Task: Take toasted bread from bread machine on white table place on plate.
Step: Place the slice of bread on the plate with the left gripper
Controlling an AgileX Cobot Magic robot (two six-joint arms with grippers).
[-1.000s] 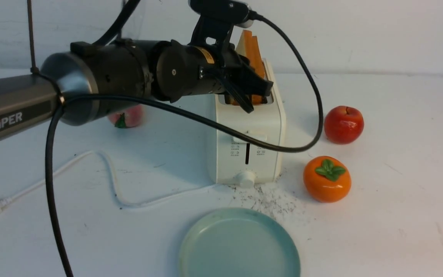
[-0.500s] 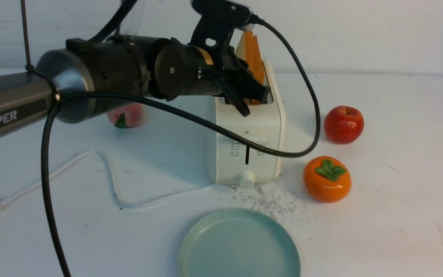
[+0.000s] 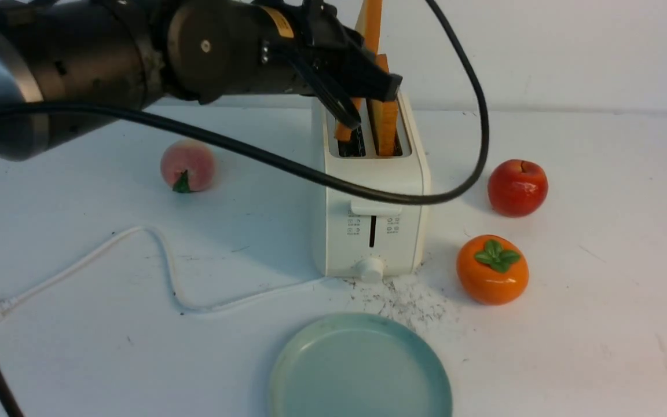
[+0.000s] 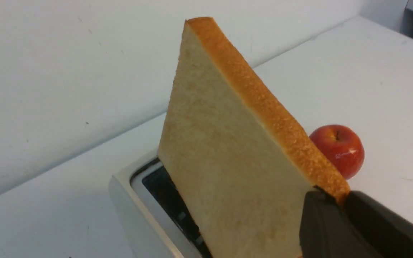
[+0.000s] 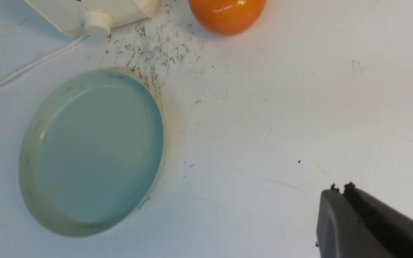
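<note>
The cream-white bread machine [image 3: 371, 220] stands mid-table. My left gripper [image 3: 373, 107] is shut on the crust corner of one toasted bread slice [image 3: 373, 23] and holds it tilted above the left slot, its lower corner at the slot mouth. In the left wrist view the gripper [image 4: 339, 199] pinches the slice [image 4: 235, 172] over the bread machine [image 4: 134, 200]. The second slice [image 3: 388, 130] stands in the right slot. The pale blue-green plate [image 3: 310, 347] lies bare in front. My right gripper [image 5: 339, 188] is shut and empty over the white table [image 5: 264, 125], to one side of the plate [image 5: 27, 179].
A red apple [image 3: 517, 187] and an orange persimmon [image 3: 492, 269] sit right of the bread machine, a peach [image 3: 187, 165] to its left. The white cord [image 3: 160, 255] loops across the left of the table. Crumbs [image 3: 409, 301] lie between bread machine and plate. A black cable [image 3: 310, 174] hangs before the bread machine.
My left gripper has risen with the slice, pulling it up out of the left slot. The second slice stays in its slot.
</note>
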